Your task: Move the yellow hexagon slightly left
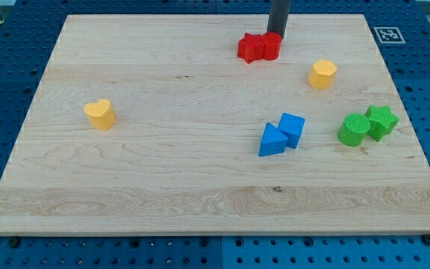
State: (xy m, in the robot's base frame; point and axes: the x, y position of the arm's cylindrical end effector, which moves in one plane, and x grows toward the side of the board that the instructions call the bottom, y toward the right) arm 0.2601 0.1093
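My tip (278, 33) stands at the view's top, just right of centre, pressed against or just behind the two red blocks (260, 47); whether it touches them I cannot tell, since its very end sits at their back edge; the rod is a bare pusher with nothing to open or close, and it holds no block; the yellow hexagon (322, 75) lies toward the view's right, below and to the right of the tip, well clear of the red pair; so the hexagon sits down-right of the tool, and a leftward push calls for the tip to come round to the block's right side first; judged from here, that means passing above or around the hexagon without clipping it; the hexagon stands upright on a flat face, squat, with no clear long axis and no evident heading; to its left the wood is bare for a fair stretch, so a slight shift should meet nothing; other things: a yellow heart-like block (99, 113) far at the view's left, two blue blocks (282, 133) touching near centre-right, two green blocks (367, 125) touching at the right; all rest on the wooden board (163, 187).
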